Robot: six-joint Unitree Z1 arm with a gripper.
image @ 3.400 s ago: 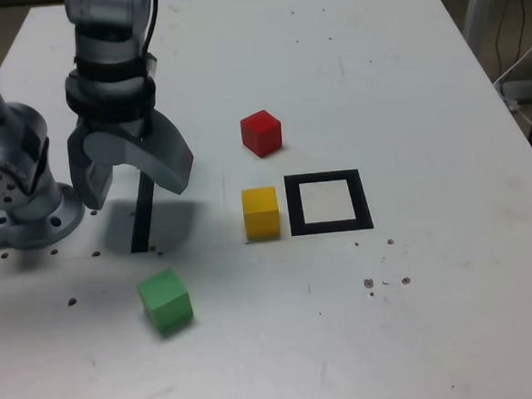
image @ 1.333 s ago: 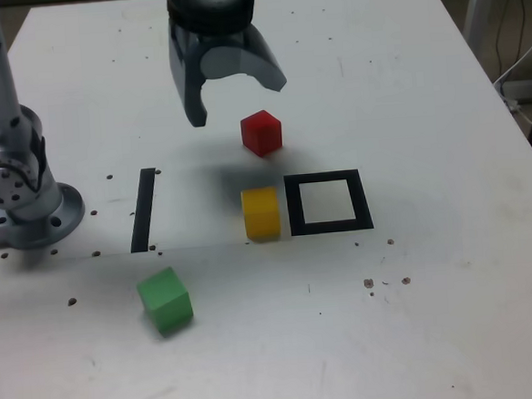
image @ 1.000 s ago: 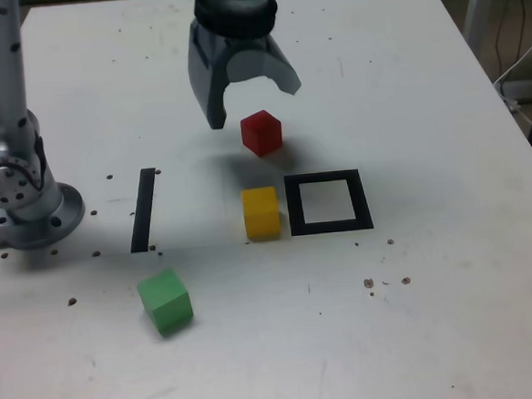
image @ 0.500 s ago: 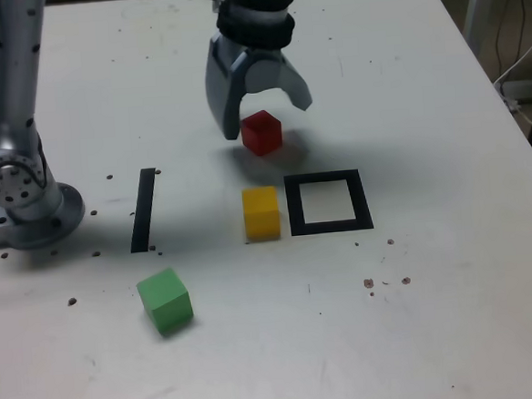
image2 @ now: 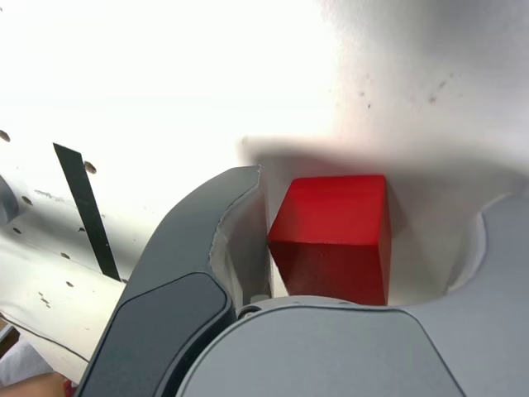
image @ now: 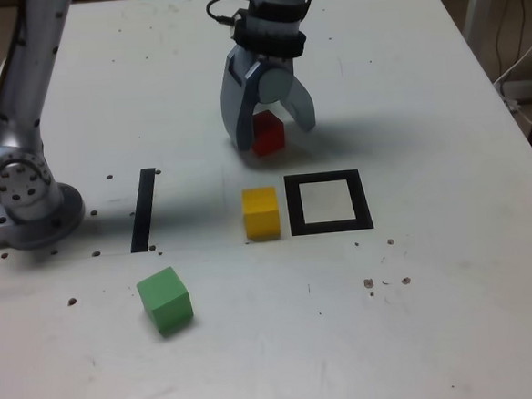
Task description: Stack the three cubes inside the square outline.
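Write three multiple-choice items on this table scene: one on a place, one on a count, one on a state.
1. Where is the yellow cube?
A. Inside the square outline
B. Just outside the square outline, on the exterior view's left
C. On top of the green cube

2. How many cubes are stacked on another?
A. None
B. One
C. Two

3. How do the gripper fingers stand around the red cube?
A. Far away from it
B. Lifting it high above the table
C. One on each side, gaps showing

Answers:
1. B: it sits beside the frame, whose white centre is bare.
2. A: red, yellow and green cube each rest apart on the table.
3. C: the wrist view shows the cube between the fingers with table visible on both sides.
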